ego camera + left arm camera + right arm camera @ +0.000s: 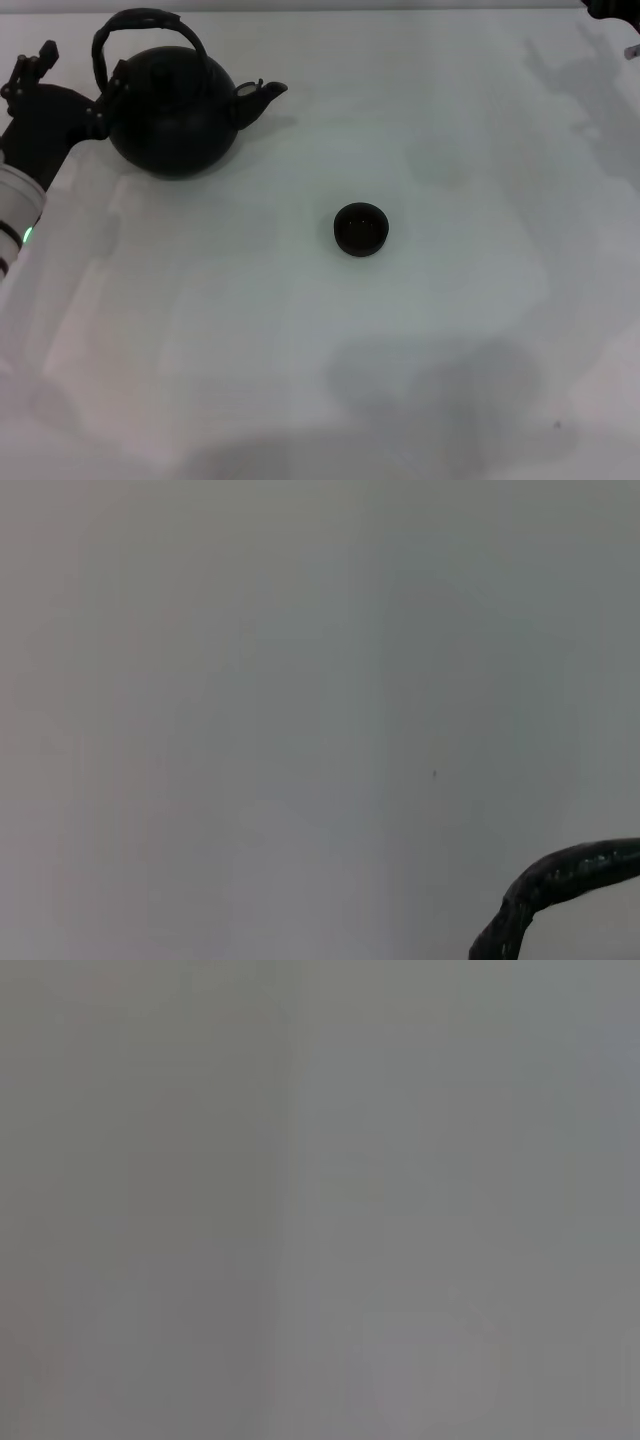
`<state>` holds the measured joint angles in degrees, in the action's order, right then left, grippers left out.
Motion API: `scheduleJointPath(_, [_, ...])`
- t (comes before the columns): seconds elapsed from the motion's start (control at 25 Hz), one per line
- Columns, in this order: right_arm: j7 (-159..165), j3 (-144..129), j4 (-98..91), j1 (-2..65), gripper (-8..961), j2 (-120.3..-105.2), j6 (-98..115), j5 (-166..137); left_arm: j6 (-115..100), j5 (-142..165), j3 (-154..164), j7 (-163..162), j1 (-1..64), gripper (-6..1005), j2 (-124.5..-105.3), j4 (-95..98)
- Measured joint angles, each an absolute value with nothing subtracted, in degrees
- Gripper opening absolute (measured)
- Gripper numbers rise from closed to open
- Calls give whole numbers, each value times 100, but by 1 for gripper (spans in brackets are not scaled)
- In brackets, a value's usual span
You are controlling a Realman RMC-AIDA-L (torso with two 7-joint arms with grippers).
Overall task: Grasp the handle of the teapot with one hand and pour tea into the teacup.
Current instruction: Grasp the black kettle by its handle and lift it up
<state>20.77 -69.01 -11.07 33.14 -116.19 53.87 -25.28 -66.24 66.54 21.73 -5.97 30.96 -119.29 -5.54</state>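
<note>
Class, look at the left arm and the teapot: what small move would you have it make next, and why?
Probably ease the left gripper up and over to the handle. It sits beside the teapot, low against the body, not on the arched bail. The teapot stands upright with its spout toward the teacup, which is well apart, so gripping must precede pouring.

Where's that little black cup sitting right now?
In the head view the teacup stands alone near the middle of the white table, apart from the teapot, which sits far back on the robot's left with its spout toward the cup's side.
</note>
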Motion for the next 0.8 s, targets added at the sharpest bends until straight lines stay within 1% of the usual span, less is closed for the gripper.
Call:
scheduleJointPath(0.52, [2059,-6875,-1121,3319,845,-11619,5387,-2522,-6273,6556,2153,-597,3369,839,-11936,-554])
scheduleJointPath(0.8, [2056,-6863,-1117,3323,845,-11619,5387,-2522,-6245,6726,2180,-597,3342,694,-11935,-554])
